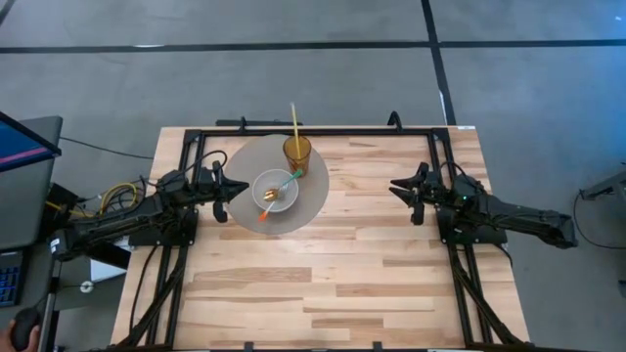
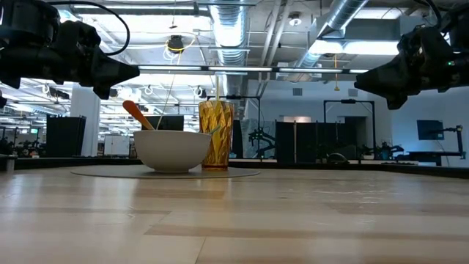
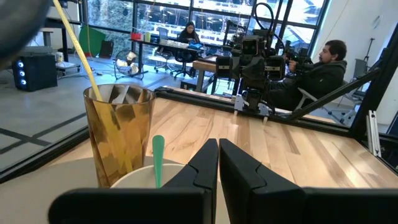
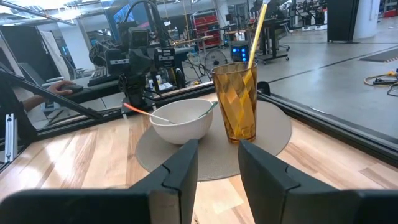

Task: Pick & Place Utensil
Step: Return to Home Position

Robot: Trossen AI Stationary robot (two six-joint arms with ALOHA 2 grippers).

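Tabletop point(image 1: 372, 264) of pale wood under round placemat point(image 1: 311, 202) — seated person point(image 3: 323, 68) beyond.

Left wrist view: bowl point(image 3: 134, 180) mostly hidden behind left gripper point(image 3: 219, 146), rim only vis.; straw point(image 3: 74, 40) top cut off at pic edge. Low view: spoon point(image 2: 135, 114) shows orange end only, rest hidden in bowl; cup point(image 2: 222, 132) partly covered by bowl.

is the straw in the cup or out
In. The yellow straw leans inside the upright amber cup, its top sticking out above the rim.
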